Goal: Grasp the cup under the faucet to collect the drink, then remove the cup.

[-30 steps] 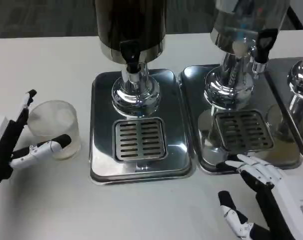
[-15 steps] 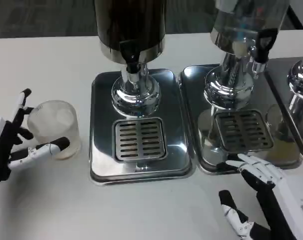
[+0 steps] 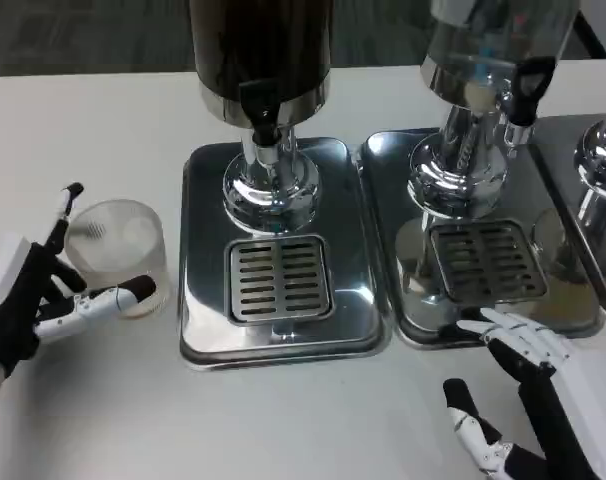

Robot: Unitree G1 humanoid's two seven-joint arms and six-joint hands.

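Observation:
A clear empty cup [image 3: 118, 252] stands on the white table, left of the drip tray [image 3: 208, 330] of the dark drink dispenser [image 3: 261, 50]. The dispenser's black faucet [image 3: 262, 108] hangs over the slotted grate [image 3: 281, 280], which is bare. My left hand [image 3: 33, 300] is closing around the cup from the left, one finger [image 3: 65, 205] along its far side and the thumb [image 3: 118, 297] at its near side. My right hand [image 3: 538, 385] lies open at the lower right, fingers spread by the front rim of the second tray.
A second dispenser [image 3: 483, 60] with a clear tank and its own tray [image 3: 583, 320] stands to the right; the chrome base of a third dispenser [image 3: 598, 170] sits at the far right edge. Bare white table lies in front of the trays.
My left hand has closed in on the cup and moved it slightly right toward the tray. The right hand has barely shifted.

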